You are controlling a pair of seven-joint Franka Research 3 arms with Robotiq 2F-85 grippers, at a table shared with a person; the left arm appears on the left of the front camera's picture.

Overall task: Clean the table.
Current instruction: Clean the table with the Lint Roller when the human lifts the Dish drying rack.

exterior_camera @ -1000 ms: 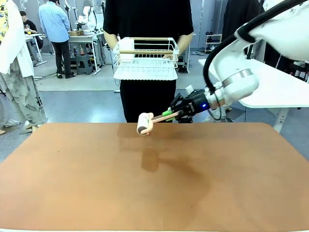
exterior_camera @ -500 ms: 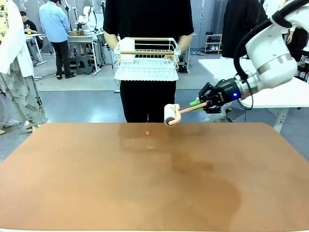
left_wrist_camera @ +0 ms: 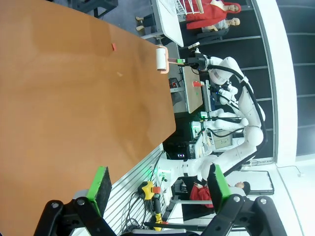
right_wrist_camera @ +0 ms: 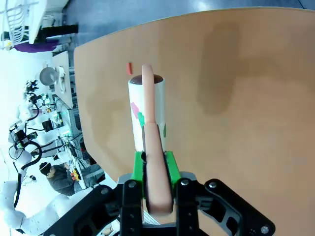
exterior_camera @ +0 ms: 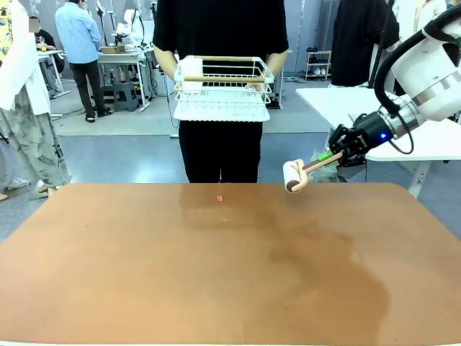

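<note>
The bench (exterior_camera: 144, 274) is plain matte terracotta, a reddish brown, with a darker blotched shade toward the lower right of the front view. Near its top centre is a tiny red scrap (exterior_camera: 220, 197). The lint roller (exterior_camera: 294, 175) has a white roll and a pale peach-pink handle, and its sheet bears small green and pink marks. The right tool (exterior_camera: 328, 156) is black with bright green pads, on a white arm (exterior_camera: 432, 68). The left tool (left_wrist_camera: 157, 184) is the same black and green. At upper centre, the basket (exterior_camera: 222, 90) is white wire with a light wooden bar.

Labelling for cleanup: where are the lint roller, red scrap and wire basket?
lint roller (exterior_camera: 293, 176), front view, its white roll.
red scrap (exterior_camera: 220, 197), front view, its middle.
wire basket (exterior_camera: 223, 95), front view, near wall.
</note>
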